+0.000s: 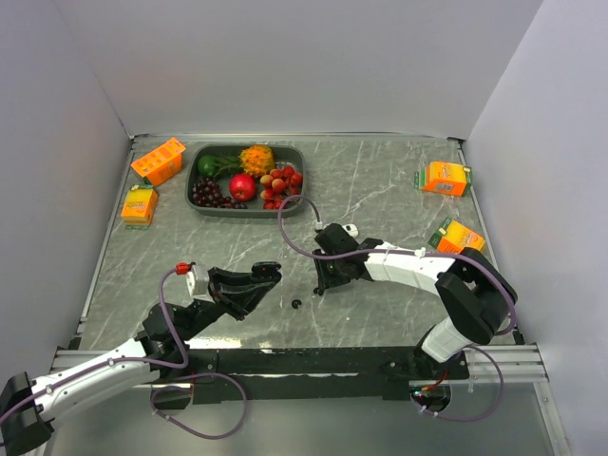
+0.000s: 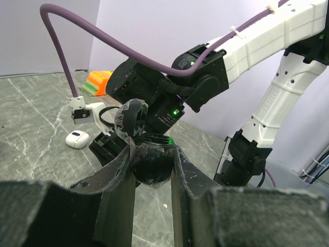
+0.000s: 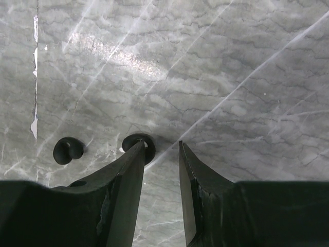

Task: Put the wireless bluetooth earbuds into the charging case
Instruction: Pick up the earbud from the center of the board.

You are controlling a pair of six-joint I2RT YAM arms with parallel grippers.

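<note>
My left gripper (image 1: 269,274) is shut on a black round charging case (image 2: 151,163), whose lid (image 2: 131,118) stands open, and holds it above the table; the gripper also shows in the left wrist view (image 2: 152,154). My right gripper (image 1: 328,282) points down at the table, open and empty, as the right wrist view (image 3: 161,146) shows. Two black earbuds lie on the marble below it: one (image 3: 68,150) to the left, the other (image 3: 148,145) partly behind the left fingertip (image 3: 134,154). Both black earbuds show in the top view. A white case (image 2: 77,139) lies closed by the right arm.
A dark tray (image 1: 195,171) of fruit stands at the back left. An orange rack (image 1: 158,160) and an orange carton (image 1: 140,204) lie left of it. Two more orange cartons (image 1: 445,178) (image 1: 457,236) lie at the right. A purple cable (image 1: 290,233) loops over the table.
</note>
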